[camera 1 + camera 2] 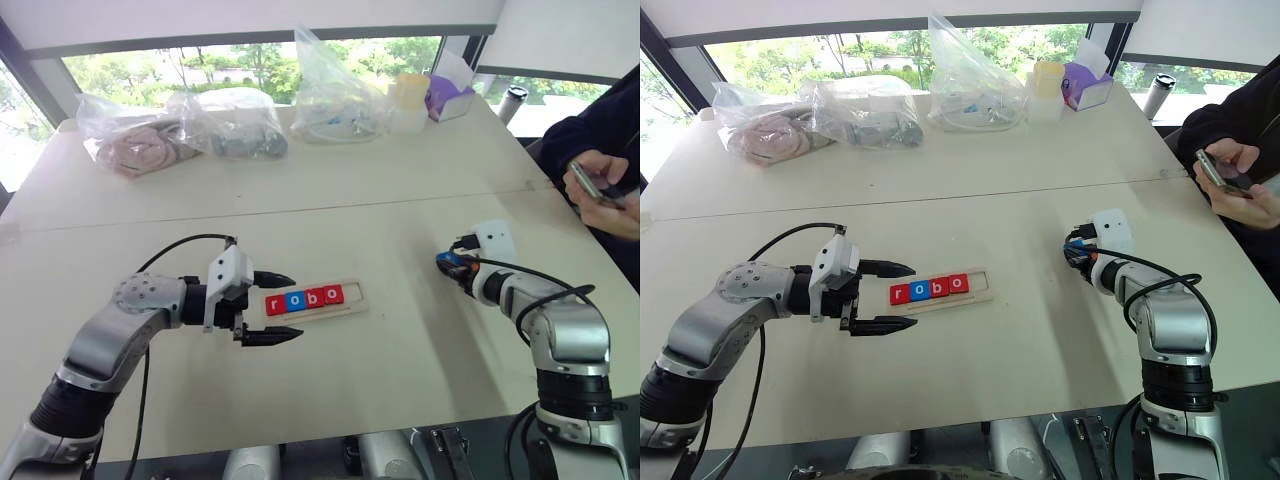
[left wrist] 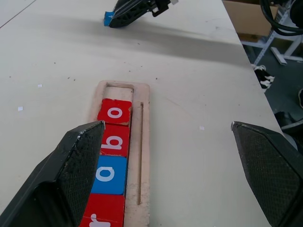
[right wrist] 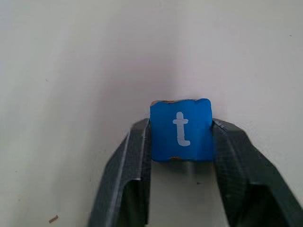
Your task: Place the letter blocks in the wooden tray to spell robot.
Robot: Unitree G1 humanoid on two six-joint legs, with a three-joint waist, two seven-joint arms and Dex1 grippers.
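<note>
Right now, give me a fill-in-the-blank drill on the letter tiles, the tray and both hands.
1. The wooden tray holds ____ tiles, reading r, o, b, o.
2. The right hand is shut on the blue tile bearing the letter ____.
3. The left hand, beside the tray's r end, is ____.
4. The tray's empty slot lies past the last ____ tile.

Missing words: four; t; open; red

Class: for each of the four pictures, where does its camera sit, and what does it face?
Left and right eye: on the head, looking down at both arms, wooden tray.
Left wrist: along the open left gripper at the tray.
Right wrist: right gripper shut on t block.
Shared: the tray's tiles; the left wrist also catches the right gripper.
</note>
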